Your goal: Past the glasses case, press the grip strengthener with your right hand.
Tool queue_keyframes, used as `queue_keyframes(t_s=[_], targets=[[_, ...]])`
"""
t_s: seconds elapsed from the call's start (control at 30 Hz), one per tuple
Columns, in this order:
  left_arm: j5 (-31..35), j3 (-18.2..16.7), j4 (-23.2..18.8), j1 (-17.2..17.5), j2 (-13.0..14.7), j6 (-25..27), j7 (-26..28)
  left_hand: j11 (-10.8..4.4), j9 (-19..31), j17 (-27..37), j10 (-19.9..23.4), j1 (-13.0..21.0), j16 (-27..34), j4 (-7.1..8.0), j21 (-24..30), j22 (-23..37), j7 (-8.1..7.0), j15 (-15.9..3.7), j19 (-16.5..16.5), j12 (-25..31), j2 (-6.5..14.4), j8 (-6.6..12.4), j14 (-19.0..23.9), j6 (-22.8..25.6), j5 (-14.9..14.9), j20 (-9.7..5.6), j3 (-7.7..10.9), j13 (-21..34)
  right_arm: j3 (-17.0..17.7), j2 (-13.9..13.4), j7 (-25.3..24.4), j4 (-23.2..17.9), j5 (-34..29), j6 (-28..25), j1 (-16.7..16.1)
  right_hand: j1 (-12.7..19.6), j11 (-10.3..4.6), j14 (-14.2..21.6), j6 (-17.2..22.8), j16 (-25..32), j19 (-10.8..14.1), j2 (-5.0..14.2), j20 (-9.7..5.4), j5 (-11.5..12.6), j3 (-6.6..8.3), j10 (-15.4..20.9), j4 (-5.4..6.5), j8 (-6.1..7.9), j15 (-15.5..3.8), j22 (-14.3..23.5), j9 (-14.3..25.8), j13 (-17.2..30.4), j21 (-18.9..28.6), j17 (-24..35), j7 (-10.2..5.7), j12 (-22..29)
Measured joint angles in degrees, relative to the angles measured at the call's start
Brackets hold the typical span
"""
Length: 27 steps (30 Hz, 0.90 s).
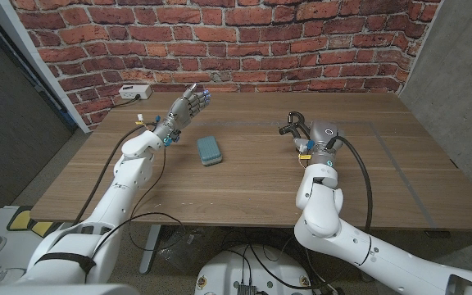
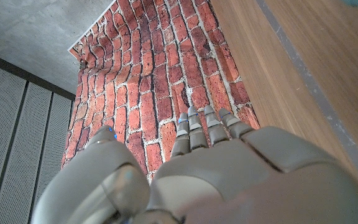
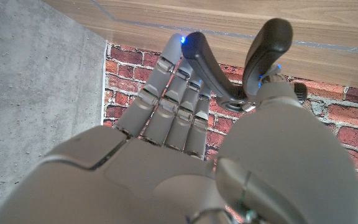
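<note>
Right hand (image 1: pixel 301 131) over the desk (image 1: pixel 244 184), right of centre, gripping the grip strengthener (image 1: pixel 293 124) — black, two handles. In the right wrist view fingers (image 3: pixel 173 93) curled along one handle of the strengthener (image 3: pixel 229 68), thumb against the other; handles apart in a V, not squeezed together. Strengthener lifted off the desk. Left hand (image 1: pixel 188 105) raised above the desk's far left part, near the brick wall (image 1: pixel 220 41), holding nothing; fingers (image 2: pixel 201 127) extended, close side by side, pointing toward the wall, thumb out to the side. Glasses case (image 1: pixel 210 150) — teal, closed, lying flat on the desk betw. the two arms, nearer the left arm, well apart from both hands and from the strengthener. Count: 1 grip strengthener, 1 glasses case, 2 robot hands. White box w/ cable (image 1: pixel 133 92) at the desk's far left corner by the wall. Yellow tag (image 1: pixel 304 156) on the right wrist, just behind the hand.
</note>
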Motion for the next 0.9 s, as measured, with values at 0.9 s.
queue_keyframes(t_s=[0.9], targets=[[-0.5,1.2,-8.1,4.2,2.1,3.1,2.5,0.00,0.0,0.0,0.4,0.2,0.0,0.16,0.0,0.0,-0.11,0.31,0.0,0.0,0.2,0.00,0.3,0.5,-0.4,0.00,-0.16,0.0,-0.3,-2.8,-3.9,-2.7,4.3,-0.1,-0.9,0.0,-0.33,-0.1,0.1,0.1,0.0,0.03,0.00,0.1,-0.22,0.1,-0.25,0.19,0.10,0.0,-0.3,0.0,-0.3,0.1,-0.23,0.2]])
